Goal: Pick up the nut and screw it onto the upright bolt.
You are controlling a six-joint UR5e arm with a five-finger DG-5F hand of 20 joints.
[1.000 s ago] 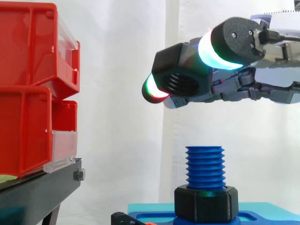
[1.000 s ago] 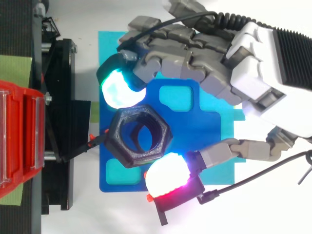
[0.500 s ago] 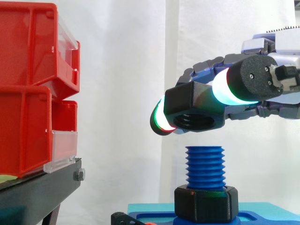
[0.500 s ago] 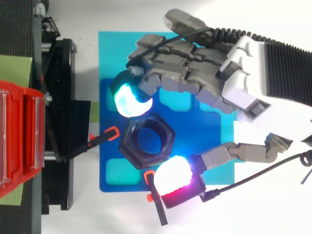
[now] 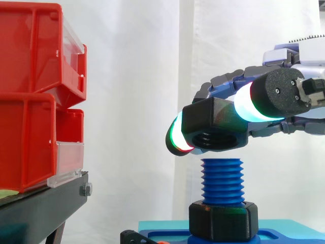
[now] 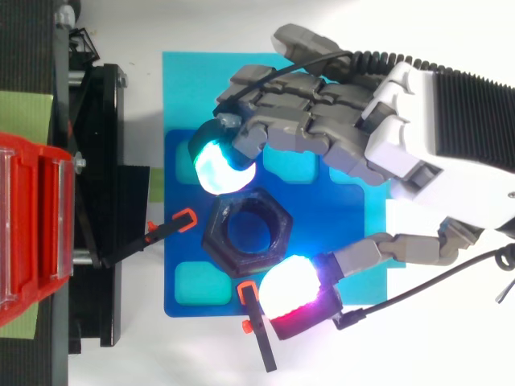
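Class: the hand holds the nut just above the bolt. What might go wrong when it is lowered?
1. The nut looks slightly tilted in the side view, while the bolt stands upright; it may cross-thread or jam on the first thread.
2. The hand pinches the nut only between glowing pads on opposite sides, so contact with the bolt might twist it or slip it from the grip.

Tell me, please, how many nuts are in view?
2. The held nut is pinched in the hand above the bolt; the lower nut sits around the bolt's base. Others may hide in the red bins.
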